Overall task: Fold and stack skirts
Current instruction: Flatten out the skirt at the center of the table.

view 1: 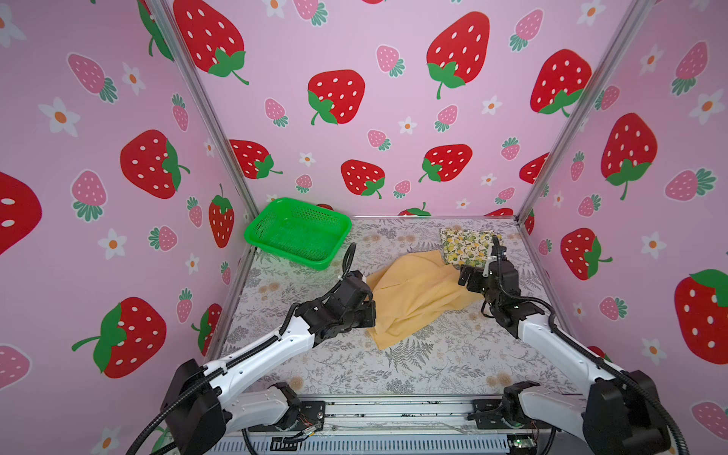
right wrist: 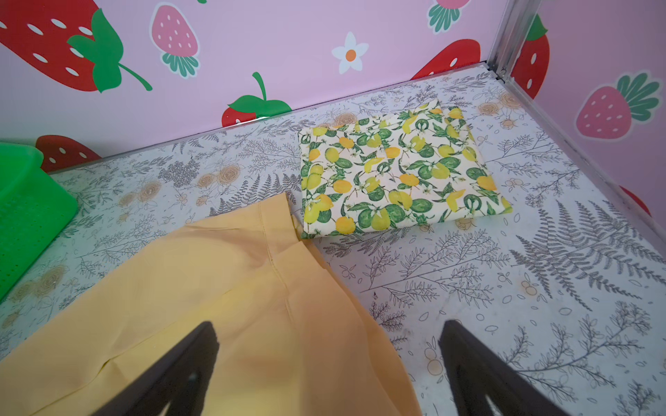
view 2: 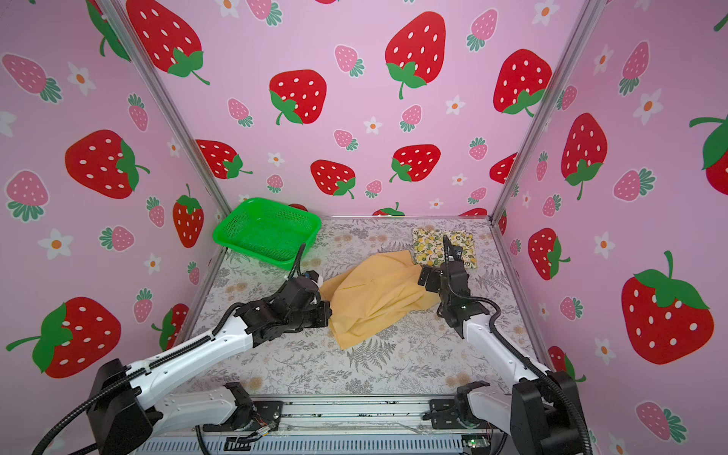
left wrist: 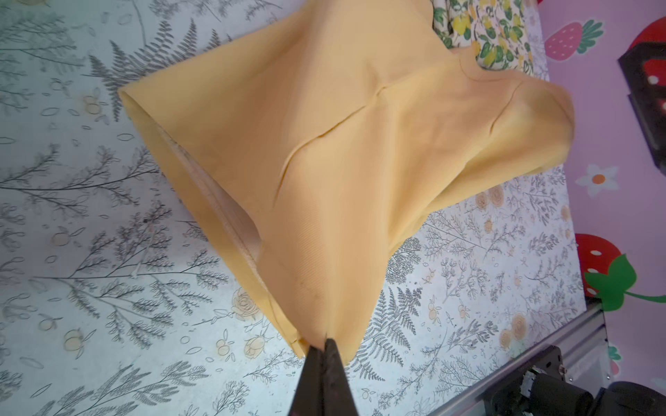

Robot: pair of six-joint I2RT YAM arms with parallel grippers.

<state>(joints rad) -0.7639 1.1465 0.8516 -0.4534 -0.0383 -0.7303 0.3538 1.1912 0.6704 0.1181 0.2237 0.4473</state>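
Table: mustard skirt lies rumpled at centre, with the folded lemon skirt at its 1 o'clock corner. Left gripper is clenched on its 9 o'clock edge; right gripper gapes empty at 3 o'clock. Folding of the mustard skirt is in hand; the next move likely calls for a right-side regrasp

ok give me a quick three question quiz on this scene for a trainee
1. True or false: the lemon-print skirt lies folded flat near the far right corner of the table.
2. What is the left gripper shut on? A) the mustard skirt B) the lemon-print skirt C) nothing
3. Fill in: the jaws of the right gripper stand ____.
Key: 1 true; 2 A; 3 open.
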